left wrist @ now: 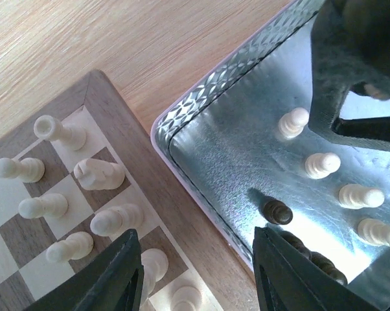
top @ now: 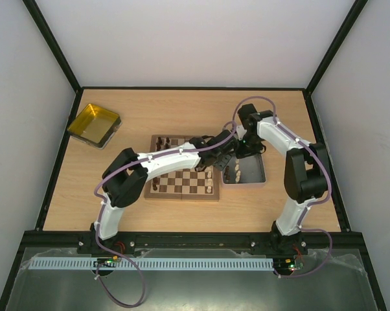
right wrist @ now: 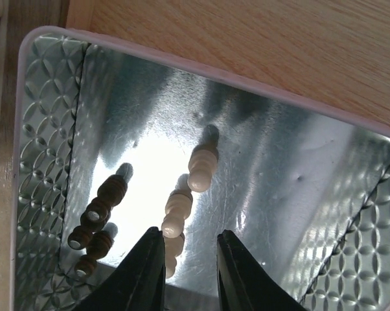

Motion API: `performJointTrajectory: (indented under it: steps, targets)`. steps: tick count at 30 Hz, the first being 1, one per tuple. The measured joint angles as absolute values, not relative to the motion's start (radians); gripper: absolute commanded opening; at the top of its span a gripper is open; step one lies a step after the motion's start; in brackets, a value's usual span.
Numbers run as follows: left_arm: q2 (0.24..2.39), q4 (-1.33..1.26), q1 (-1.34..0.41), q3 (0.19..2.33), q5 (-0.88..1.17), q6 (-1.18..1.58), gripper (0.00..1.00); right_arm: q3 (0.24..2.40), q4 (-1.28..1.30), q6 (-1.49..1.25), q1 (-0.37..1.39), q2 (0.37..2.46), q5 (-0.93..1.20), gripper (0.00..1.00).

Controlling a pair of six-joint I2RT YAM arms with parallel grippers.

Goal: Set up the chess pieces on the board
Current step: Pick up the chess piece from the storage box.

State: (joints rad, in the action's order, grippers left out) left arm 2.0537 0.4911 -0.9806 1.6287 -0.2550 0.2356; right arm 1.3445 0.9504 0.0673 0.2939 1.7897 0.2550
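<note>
Broadly, the board (top: 182, 186) lies out to the left of the right gripper (right wrist: 188, 241), with pale men (left wrist: 101, 175) already standing along its edge nearest the grey tray (right wrist: 49, 97). That tray sits just beside the board's rim. The right gripper hangs straight over the tray floor, jaws parted only narrowly and gripping nothing. The left gripper (left wrist: 195, 259), part open and empty, straddles the strip between rim and tray wall, so the right one is nearer the loose men. Just ahead of the right fingertips a short file of cream pieces (right wrist: 200, 167) runs away roughly in line with the gap, the nearest close against one finger. Dark pieces (right wrist: 107, 194) cluster on the board side, tight to the tray wall, while bare floor opens on the other side.
</note>
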Motion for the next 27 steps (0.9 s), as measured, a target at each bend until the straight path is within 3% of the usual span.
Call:
performJointTrajectory:
  steps: [27]
  targets:
    - [2.016, 0.431, -0.977, 1.603, -0.233, 0.226, 0.48, 1.294, 0.856, 0.068, 0.278, 1.886, 0.279, 0.13]
